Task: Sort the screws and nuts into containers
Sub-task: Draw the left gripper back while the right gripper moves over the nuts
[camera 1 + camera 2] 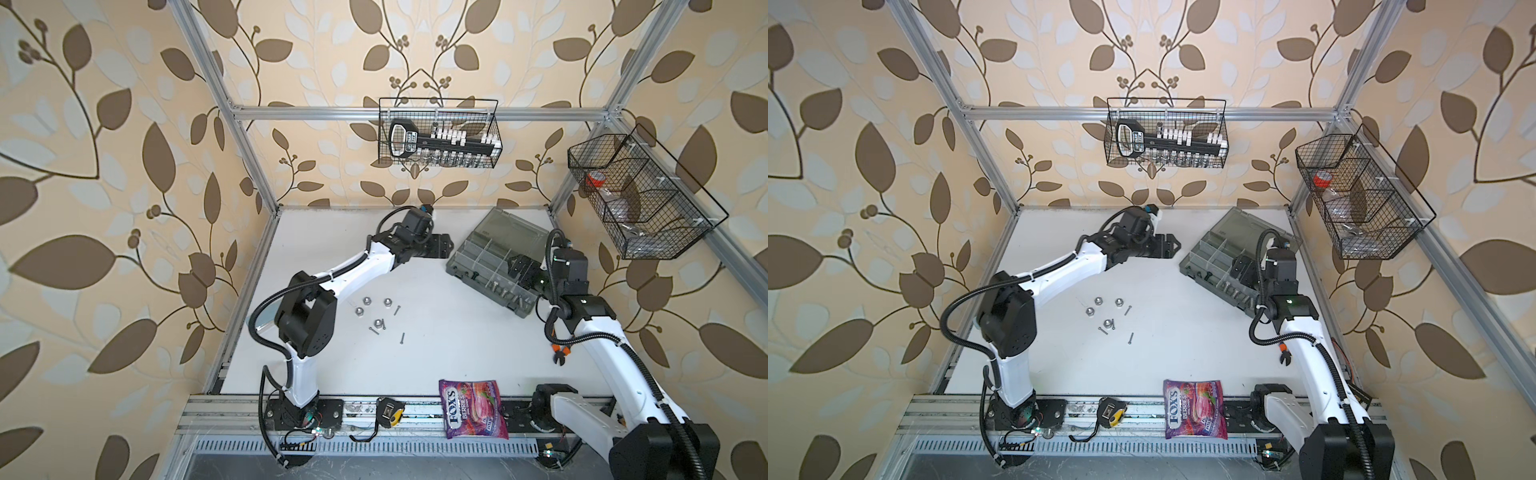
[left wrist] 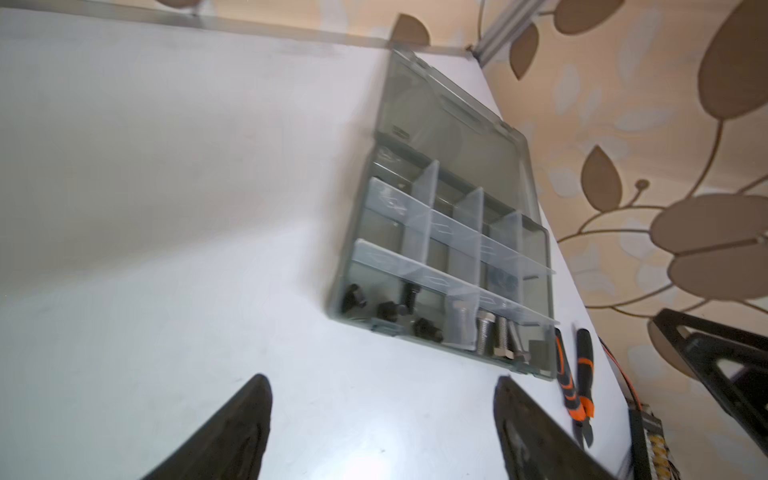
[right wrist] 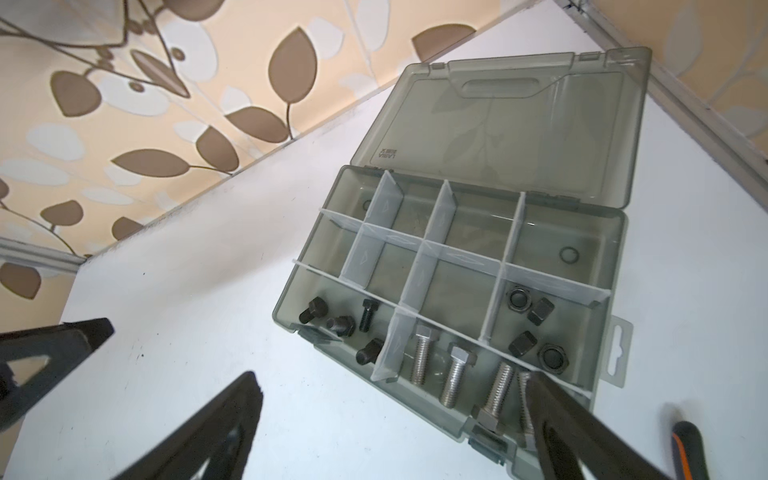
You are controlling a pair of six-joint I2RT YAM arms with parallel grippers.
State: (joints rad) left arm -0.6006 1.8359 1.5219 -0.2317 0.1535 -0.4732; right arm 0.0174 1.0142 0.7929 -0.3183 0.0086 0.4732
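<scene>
While left end effector [image 2: 381, 378] and right end effector [image 3: 390, 376] gape, four nuts [image 1: 366, 300] lie loose.

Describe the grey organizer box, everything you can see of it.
The organizer box is smoky translucent plastic, its hinged lid swung open. Clear dividers split it into compartments: one holds black screws, the next silver screws, a third black nuts; two far corner ones hold a small ring each; the rest look empty. It lies flat on the white table, askew, the open right gripper above its near edge.
</scene>
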